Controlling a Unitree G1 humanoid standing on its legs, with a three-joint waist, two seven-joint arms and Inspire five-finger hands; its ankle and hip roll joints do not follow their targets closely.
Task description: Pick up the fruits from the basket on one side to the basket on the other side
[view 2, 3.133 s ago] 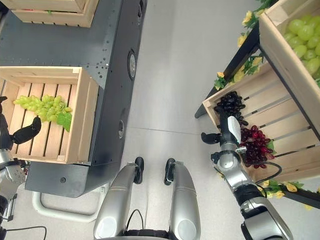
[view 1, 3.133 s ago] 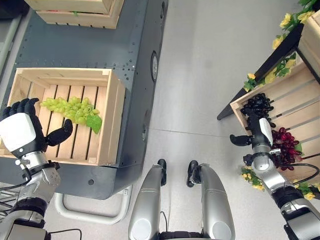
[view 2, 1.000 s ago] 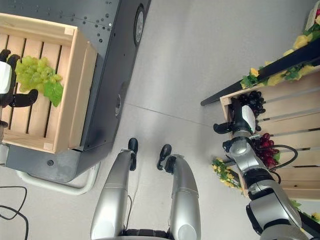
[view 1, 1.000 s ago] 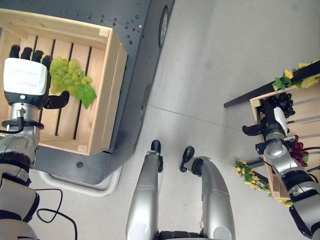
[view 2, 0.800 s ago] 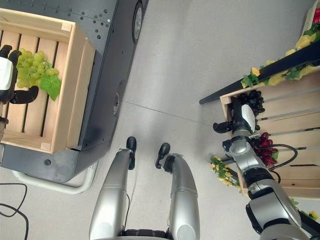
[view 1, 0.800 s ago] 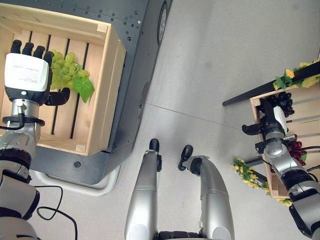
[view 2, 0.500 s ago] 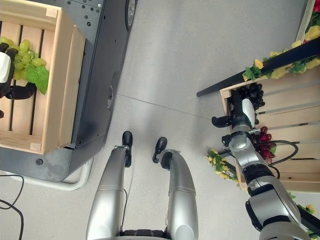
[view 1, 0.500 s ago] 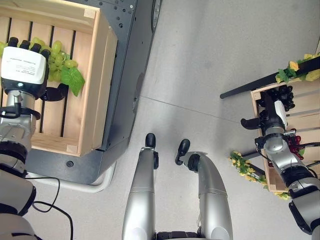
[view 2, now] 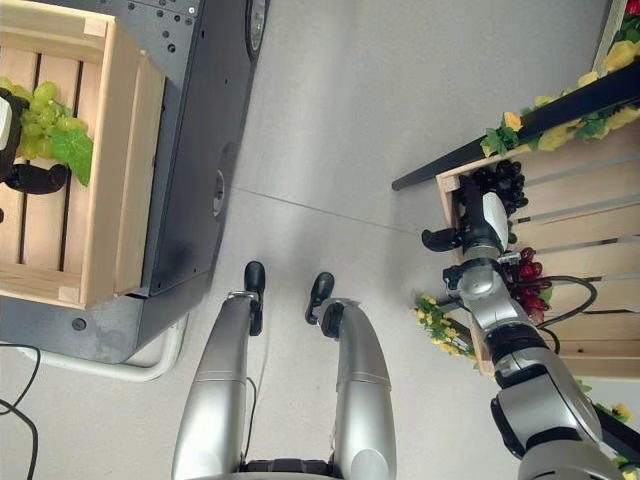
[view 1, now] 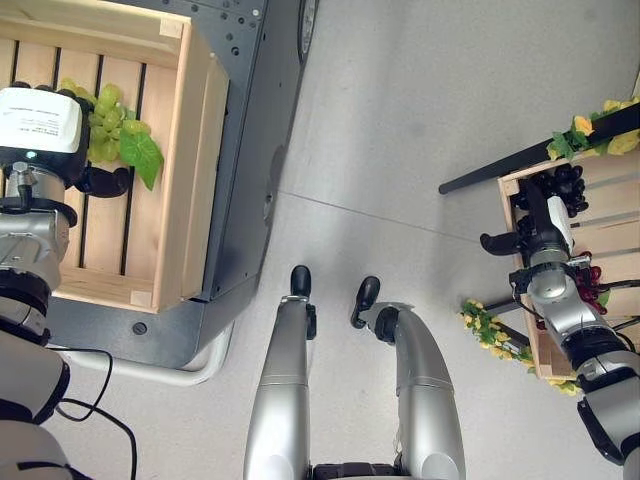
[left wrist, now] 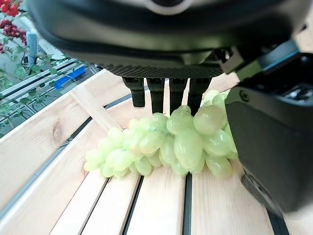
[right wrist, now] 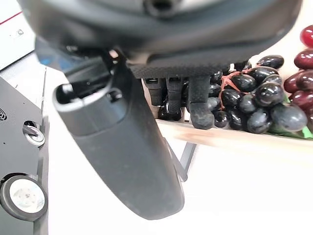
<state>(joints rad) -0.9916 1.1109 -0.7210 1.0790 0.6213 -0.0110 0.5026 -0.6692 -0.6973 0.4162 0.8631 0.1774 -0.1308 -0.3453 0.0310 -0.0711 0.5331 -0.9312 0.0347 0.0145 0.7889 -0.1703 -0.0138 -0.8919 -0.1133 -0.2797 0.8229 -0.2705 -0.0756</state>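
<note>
the left hand (view 1: 38,125) has come further over the green grapes (view 1: 110,125) than it was half a second ago, and its fingers now reach down on the far side of the bunch. the whole picture has hardly slid, so neither the camera nor the crate has moved much. the right hand (view 1: 541,225) sits in almost the same spot as before, at the right side of the frame.

the green grapes lie on the slats inside the wooden crate (view 1: 195,170) at the upper left of the frame, and the crate rests on the dark bench (view 1: 250,180). in the left wrist view the fingers (left wrist: 164,95) hang straight behind the bunch and the thumb stands on the near side, so the hand is spread wide around the grapes and has not squeezed them yet. it looks set up like this so it can close from both sides and lift the bunch.

the right hand rests at the edge of the slatted basket (view 1: 600,215) on the right, its straight fingers (right wrist: 200,105) touching the black grapes (right wrist: 254,105). it holds nothing. red grapes (view 1: 588,285) lie just beside its wrist. yellow flowers (view 1: 490,335) trim the stand.
</note>
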